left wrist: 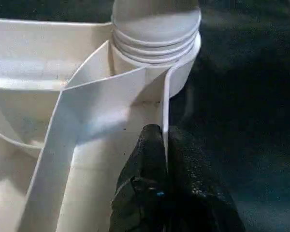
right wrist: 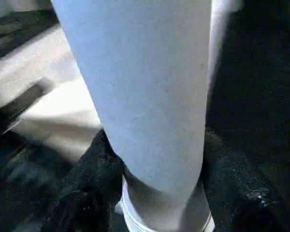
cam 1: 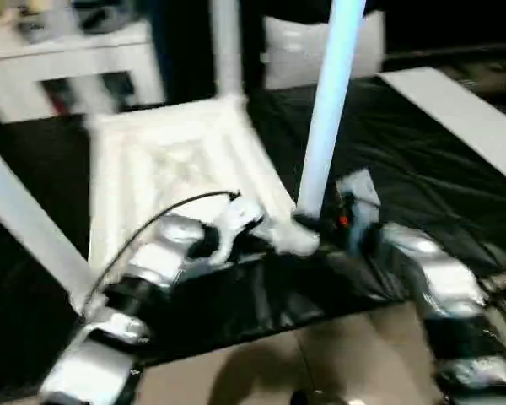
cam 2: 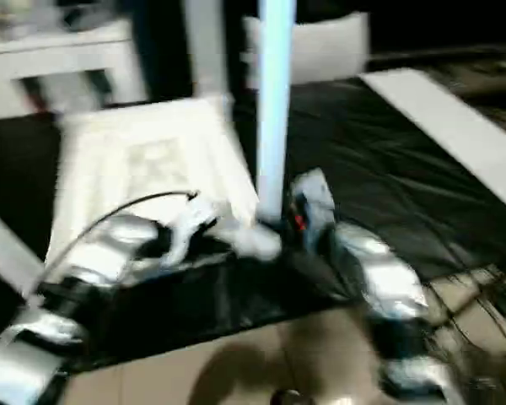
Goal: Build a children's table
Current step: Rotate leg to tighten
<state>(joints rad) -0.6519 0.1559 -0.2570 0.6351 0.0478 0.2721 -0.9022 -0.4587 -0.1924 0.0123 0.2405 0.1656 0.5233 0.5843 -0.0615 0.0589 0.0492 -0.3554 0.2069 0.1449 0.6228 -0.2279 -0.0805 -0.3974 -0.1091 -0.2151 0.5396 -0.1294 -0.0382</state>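
Note:
The children's table top [cam 1: 177,160] lies upside down on the black cover, ribbed side up. One white leg [cam 1: 329,110] stands upright in its near right corner socket [left wrist: 183,72]. My right gripper [cam 1: 329,221] is shut on this leg just above the socket, with a black finger [right wrist: 82,198] on each side of the tube [right wrist: 145,96]. My left gripper [left wrist: 166,159] is shut on the top's thin rim wall [left wrist: 165,111] right beside that socket. A second leg [cam 1: 226,51] rises from the far corner. A third leg [cam 1: 25,224] slants across the left side.
A white cabinet [cam 1: 67,59] stands at the back left and a white block [cam 1: 291,51] behind the table top. A long white board [cam 1: 464,110] lies on the black cover [cam 1: 405,169] at the right. Tan floor [cam 1: 337,363] shows in front.

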